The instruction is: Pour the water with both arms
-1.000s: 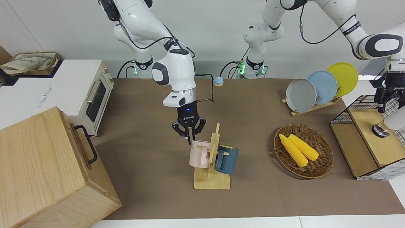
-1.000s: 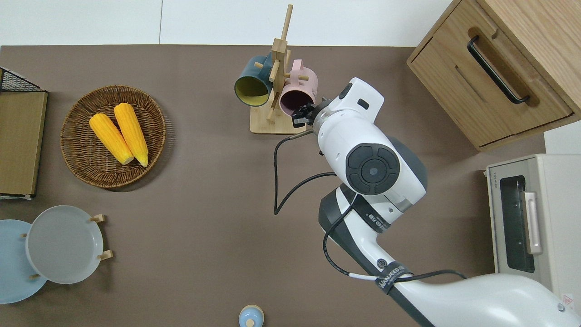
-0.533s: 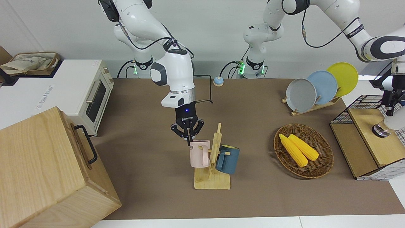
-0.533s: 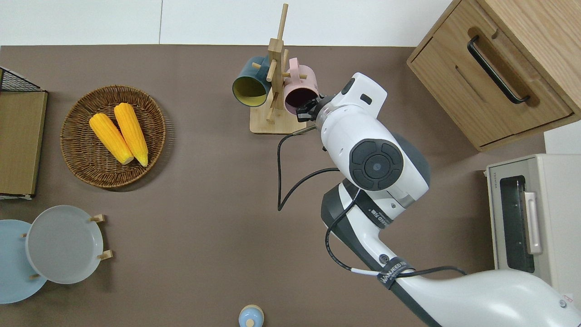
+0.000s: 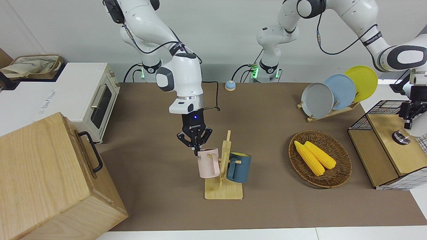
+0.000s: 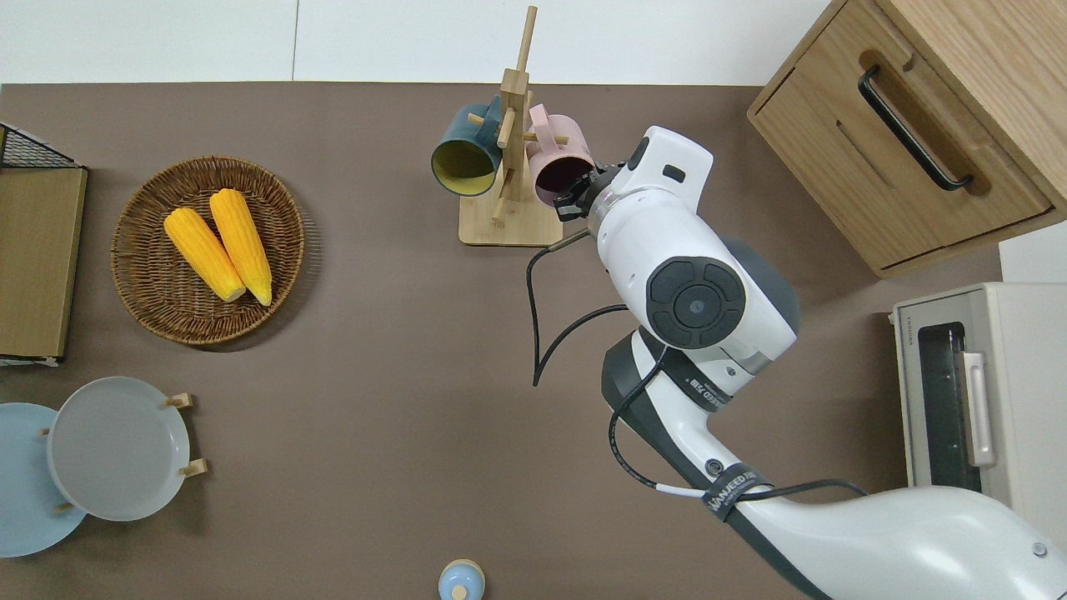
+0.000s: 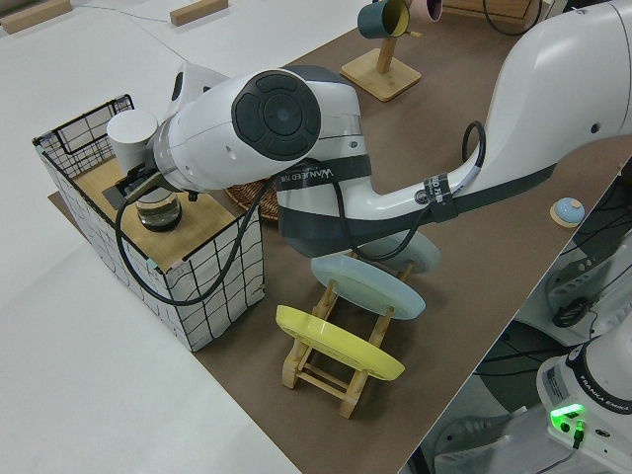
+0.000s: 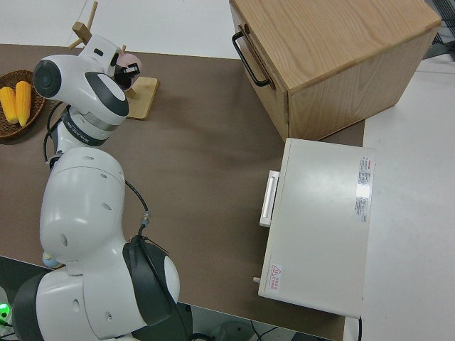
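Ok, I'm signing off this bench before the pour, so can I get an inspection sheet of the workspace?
Surface: brown table mat, no spills seen.
Job's things: pink mug and blue mug hang on a wooden mug stand; glass pot sits on a wire crate.
Clutter: corn cobs in a wicker basket, plates in a rack, small blue bell.
Grippers: right tool shut on the pink mug's rim; left tool at the glass pot.
Cables: black cable loops off the right wrist, apart from the mugs.
Surroundings: toaster oven, wooden cabinet.
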Tool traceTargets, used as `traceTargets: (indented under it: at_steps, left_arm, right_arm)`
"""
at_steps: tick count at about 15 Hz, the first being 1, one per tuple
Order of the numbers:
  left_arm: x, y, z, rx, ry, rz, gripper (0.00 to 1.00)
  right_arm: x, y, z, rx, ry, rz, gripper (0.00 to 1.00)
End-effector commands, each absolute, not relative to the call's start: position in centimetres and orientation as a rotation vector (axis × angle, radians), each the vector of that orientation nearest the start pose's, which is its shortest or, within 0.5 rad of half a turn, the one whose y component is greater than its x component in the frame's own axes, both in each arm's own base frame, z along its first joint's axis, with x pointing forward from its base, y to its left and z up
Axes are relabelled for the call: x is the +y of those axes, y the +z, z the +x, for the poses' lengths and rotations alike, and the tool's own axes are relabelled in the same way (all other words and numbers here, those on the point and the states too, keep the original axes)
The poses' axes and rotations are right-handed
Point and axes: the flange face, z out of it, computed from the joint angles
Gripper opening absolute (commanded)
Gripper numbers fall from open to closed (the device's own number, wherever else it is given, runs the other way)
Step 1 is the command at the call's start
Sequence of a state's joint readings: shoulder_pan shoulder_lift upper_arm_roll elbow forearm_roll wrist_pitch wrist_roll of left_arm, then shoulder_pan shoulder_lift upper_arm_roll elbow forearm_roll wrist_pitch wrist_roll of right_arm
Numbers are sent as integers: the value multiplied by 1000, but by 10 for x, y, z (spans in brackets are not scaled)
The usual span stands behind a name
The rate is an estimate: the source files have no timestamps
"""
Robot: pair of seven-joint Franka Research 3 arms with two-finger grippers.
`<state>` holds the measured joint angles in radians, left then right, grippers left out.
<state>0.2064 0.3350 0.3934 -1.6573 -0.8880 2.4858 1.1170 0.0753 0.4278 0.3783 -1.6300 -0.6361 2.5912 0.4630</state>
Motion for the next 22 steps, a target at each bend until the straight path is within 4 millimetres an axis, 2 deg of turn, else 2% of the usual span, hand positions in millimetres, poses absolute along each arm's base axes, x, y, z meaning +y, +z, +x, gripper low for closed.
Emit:
traceTargets:
  at_steps: [1,3,5,8,9,13,16,18,20,22]
  left_arm:
    - [371,476,594,-5,-1203,-2891,989]
    - [372,473,593,-33,-1221,-2898,964]
    - [372,473,593,-37,-1223,-2899,818]
    - [373,472,593,-57,-1222,-2903,148]
    - [373,473,593,-73,-1230,-2905,9]
    - [373,474,593,-90,-1234,-2905,0]
    - [375,485,594,-92,-1246,-2897,0]
    - [373,499,595,-102,-1252,-2892,0]
    - [370,513,594,-125,-1229,-2888,0]
    - [367,529,590,-149,-1212,-2879,0]
  right_arm:
    - [276,453,658,-696,-1082,-2969,0]
    - [269,454,659,-717,-1090,-2983,0]
    - [263,458,660,-700,-1092,-2976,0]
    - [256,465,659,-689,-1098,-2971,0]
    - [253,465,660,-682,-1097,-2974,0]
    - [232,468,660,-717,-1090,-2984,0]
    - [217,468,662,-737,-1071,-3011,0]
    - [214,471,661,-774,-1052,-3041,0]
    - [197,475,665,-822,-1053,-3061,0]
    - [190,475,665,-844,-1002,-3098,0]
